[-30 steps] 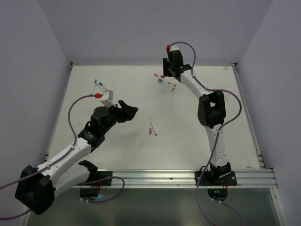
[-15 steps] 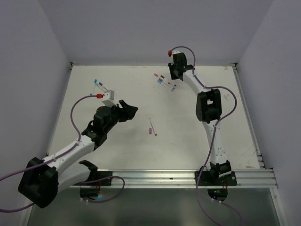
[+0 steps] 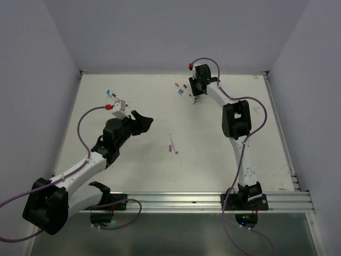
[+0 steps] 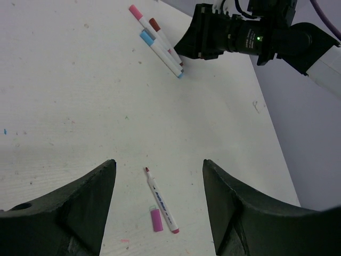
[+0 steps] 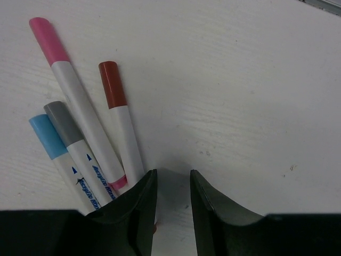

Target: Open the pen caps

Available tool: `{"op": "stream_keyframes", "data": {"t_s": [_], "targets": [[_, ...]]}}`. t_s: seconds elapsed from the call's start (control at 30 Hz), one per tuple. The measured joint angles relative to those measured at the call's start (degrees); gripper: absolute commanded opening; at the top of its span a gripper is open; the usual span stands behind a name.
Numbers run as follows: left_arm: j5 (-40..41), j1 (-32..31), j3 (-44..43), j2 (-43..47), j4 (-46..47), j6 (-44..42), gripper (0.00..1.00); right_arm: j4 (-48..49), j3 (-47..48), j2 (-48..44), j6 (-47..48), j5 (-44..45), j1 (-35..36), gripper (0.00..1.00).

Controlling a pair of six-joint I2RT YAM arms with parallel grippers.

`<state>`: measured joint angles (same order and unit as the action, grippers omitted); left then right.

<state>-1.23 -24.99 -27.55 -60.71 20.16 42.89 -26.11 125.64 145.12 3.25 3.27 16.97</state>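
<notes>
The left pincer (image 3: 143, 120) hangs over the bench (image 3: 149, 173), its jaws wide apart and empty. In front of it, in the middle of the bench, lies an uncapped pen (image 4: 161, 202) with a loose cap (image 4: 156, 220) just beside it. Further right, four pens lie together, still closed: blue cap (image 5: 47, 136), grey cap (image 5: 61, 122), pink cap (image 5: 48, 40), maroon cap (image 5: 112, 84). The right pincer (image 5: 171, 178) is at their other ends, its jaws a little apart and gripping nothing.

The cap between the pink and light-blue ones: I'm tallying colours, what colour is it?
It is a grey cap, best seen in the right wrist view.
</notes>
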Motion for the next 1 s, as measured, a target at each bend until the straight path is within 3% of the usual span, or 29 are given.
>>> {"op": "stream_keyframes", "data": {"t_s": [1.0], "targets": [[-2.4,1.2,0.0,-0.6,0.5,1.1,0.70,3.2,-7.0,-6.1,-0.4,-1.7,0.2,0.39]]}}
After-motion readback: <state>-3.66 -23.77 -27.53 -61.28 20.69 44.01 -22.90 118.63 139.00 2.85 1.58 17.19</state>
